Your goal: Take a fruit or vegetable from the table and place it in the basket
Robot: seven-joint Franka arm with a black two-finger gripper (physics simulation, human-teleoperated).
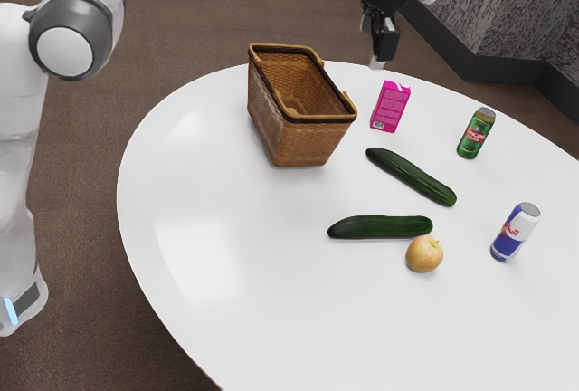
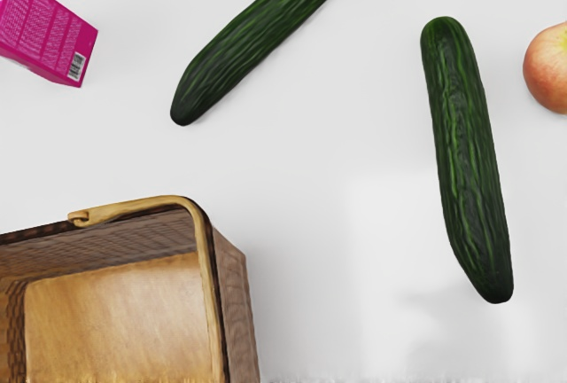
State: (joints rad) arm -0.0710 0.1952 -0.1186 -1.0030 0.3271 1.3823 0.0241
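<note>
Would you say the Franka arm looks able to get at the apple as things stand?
Probably yes: nothing covers the apple, and only one cucumber lies close beside it. The claw hangs above the table, so it could likely swing over and come down.

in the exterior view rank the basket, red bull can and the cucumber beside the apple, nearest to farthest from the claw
From the claw:
1. Basket, toward the exterior view's left.
2. Cucumber, mid-table beside the apple.
3. Red bull can, toward the exterior view's right.
</note>
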